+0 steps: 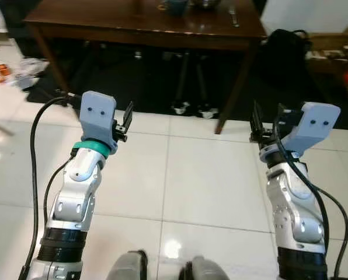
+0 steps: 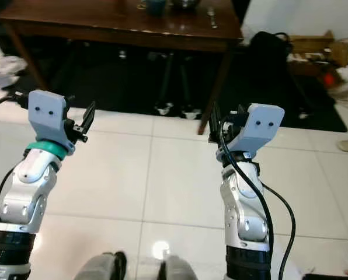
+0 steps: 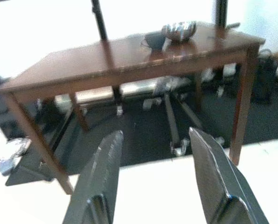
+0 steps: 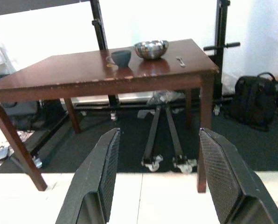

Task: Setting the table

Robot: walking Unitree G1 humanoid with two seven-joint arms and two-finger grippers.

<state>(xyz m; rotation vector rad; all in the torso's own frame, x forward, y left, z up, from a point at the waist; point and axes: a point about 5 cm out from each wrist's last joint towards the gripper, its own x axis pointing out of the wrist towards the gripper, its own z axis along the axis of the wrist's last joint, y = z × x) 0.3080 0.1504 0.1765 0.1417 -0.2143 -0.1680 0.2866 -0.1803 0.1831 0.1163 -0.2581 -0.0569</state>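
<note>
A dark brown wooden table [image 4: 73,70] stands ahead of me on a dark rug. On its far right part sit a blue cup [image 4: 121,57], a shiny metal bowl [image 4: 151,48] and a spoon [image 4: 180,60]. My left gripper [image 1: 127,115] and right gripper [image 1: 266,121] are both raised over the white tile floor, short of the table's near edge and well apart from it. Both point toward the table. Each is open with nothing between its fingers, as the wrist views show for the left gripper [image 3: 155,135] and the right gripper [image 4: 158,133].
Black stand legs on casters [image 4: 167,158] lie under the table. A black backpack [image 4: 258,100] rests right of the table's front right leg [image 4: 203,135]. Loose clutter [image 1: 10,70] lies on the floor at the left, boxes [image 1: 331,46] at the right. White tiles [image 1: 209,175] stretch between me and the rug.
</note>
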